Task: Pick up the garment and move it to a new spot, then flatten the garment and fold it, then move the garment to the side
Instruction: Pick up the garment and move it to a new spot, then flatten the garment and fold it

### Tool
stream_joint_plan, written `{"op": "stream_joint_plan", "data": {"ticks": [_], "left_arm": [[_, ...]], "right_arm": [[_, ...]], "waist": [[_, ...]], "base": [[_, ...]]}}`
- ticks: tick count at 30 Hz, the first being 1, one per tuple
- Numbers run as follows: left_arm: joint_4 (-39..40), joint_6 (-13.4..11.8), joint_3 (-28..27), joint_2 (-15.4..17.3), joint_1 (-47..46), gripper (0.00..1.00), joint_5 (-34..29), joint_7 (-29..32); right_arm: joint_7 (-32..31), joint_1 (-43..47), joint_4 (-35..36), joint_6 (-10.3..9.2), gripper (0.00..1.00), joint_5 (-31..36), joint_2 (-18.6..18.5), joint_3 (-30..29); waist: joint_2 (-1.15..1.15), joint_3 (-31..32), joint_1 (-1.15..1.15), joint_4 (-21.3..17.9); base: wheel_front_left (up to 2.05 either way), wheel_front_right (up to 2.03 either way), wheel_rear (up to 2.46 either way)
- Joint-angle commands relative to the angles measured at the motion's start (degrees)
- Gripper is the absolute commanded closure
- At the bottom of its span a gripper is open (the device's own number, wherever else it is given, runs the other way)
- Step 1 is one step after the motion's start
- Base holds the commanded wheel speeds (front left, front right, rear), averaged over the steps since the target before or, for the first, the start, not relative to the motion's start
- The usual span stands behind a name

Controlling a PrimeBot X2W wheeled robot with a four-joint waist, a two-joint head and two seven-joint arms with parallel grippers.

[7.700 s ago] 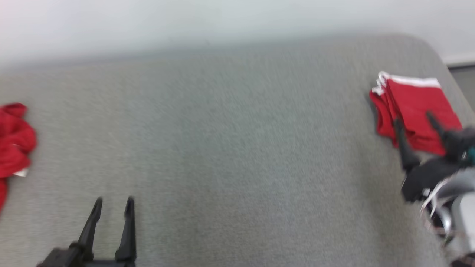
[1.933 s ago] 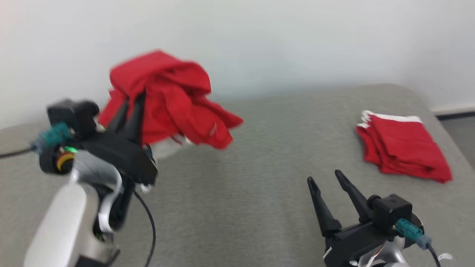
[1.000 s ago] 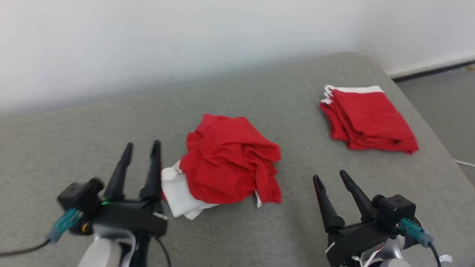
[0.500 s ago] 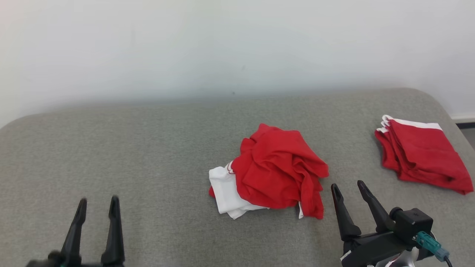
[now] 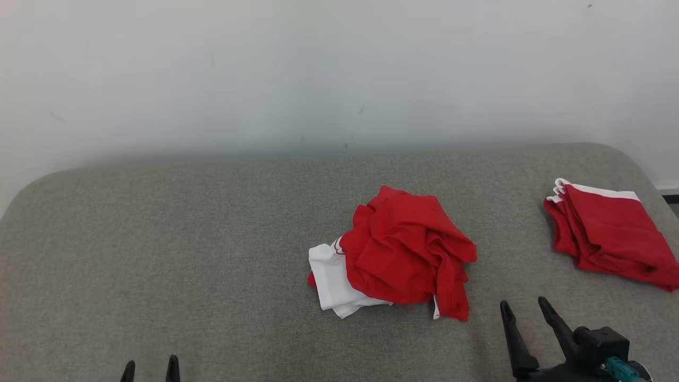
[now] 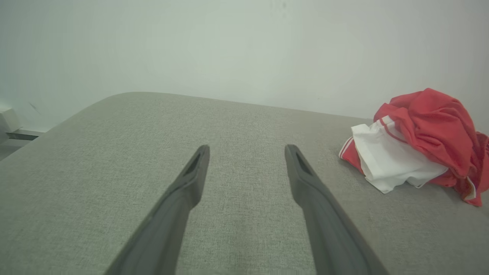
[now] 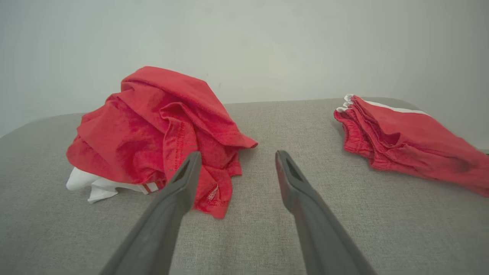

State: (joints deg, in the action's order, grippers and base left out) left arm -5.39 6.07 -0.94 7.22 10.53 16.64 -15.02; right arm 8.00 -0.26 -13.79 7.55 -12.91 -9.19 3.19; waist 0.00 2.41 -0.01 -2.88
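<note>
Both grippers stand fully open and empty: left gripper at lower left, right gripper near the crumpled red-and-white garment, which lies on the grey fabric surface, apart from the folded red stack.

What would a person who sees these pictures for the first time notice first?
The red-and-white garment stands out most, crumpled in a heap near the middle of the grey surface. A neat pile of folded red cloth lies apart from it, near the surface's right edge. The left gripper and right gripper are open and empty at the lower corners of the head view.
</note>
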Motion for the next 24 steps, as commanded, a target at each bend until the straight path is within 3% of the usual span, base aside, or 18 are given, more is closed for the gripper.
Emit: {"op": "stream_joint_plan", "data": {"ticks": [1,7,24], "left_arm": [[-0.7,0.3,0.1,-0.1,0.1,0.0,0.3,0.2],[-1.9,0.1,0.5,0.7,-1.3,0.0,0.8,0.7],[-1.5,-0.4,1.6,1.3,-0.8,0.0,1.4,1.5]], "right_arm": [[-0.6,0.5,-0.3,-0.1,0.0,0.8,0.4,-0.4],[-3.8,0.3,0.1,-0.1,0.0,2.6,1.9,-1.8],[-4.3,-0.3,1.2,-0.1,0.0,1.9,2.6,-0.6]], "waist": [[0.0,0.0,0.01,-0.3],[0.0,-0.4,0.01,-1.1],[0.0,-0.9,0.01,-2.1]], "base": [[0.0,0.0,0.0],[0.0,0.0,0.0],[0.0,0.0,0.0]]}}
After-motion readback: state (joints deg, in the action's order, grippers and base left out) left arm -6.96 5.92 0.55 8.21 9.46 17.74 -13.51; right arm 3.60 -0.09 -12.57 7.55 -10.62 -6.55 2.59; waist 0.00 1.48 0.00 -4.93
